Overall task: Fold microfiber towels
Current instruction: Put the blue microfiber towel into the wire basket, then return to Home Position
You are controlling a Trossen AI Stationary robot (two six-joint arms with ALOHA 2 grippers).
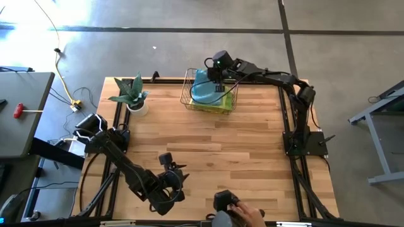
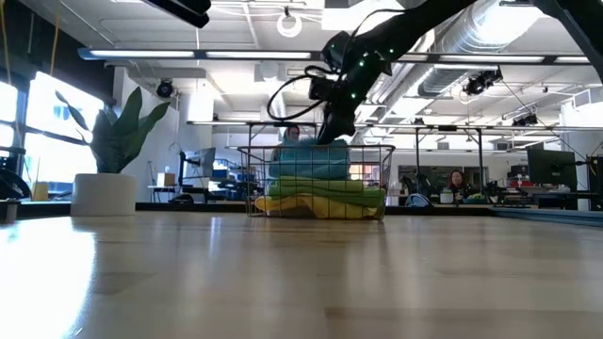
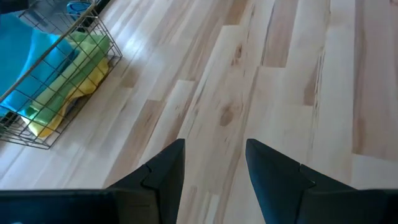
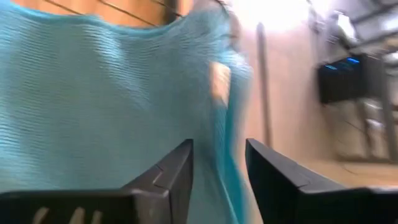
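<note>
A wire basket [image 1: 187, 79] stands at the table's far edge and holds a pile of microfiber towels. A teal one [image 1: 202, 91] lies on top, over a lime green one [image 2: 320, 186] and a yellow one [image 2: 320, 204]. My right gripper [image 1: 216, 85] reaches down into the basket from above. It is open, and in the right wrist view [image 4: 219, 146] the teal towel [image 4: 93, 93] fills the picture ahead of its fingers. My left gripper [image 1: 173, 170] hovers open and empty over bare wood near the table's near edge, and the left wrist view [image 3: 214, 146] shows the basket [image 3: 62, 81] farther off. My right gripper comes at the top of the teal towel from above, pointing down into the basket. A ridge of the cloth [image 4: 230, 124] stands in line with the gap between the open fingers. I cannot tell whether the fingers touch it.
A potted plant [image 1: 134, 98] in a white pot stands at the far left of the table. A person's hand [image 1: 246, 214] and a dark object [image 1: 224, 202] show at the near edge. Bare wood lies between the basket and my left gripper. People sit in the room behind.
</note>
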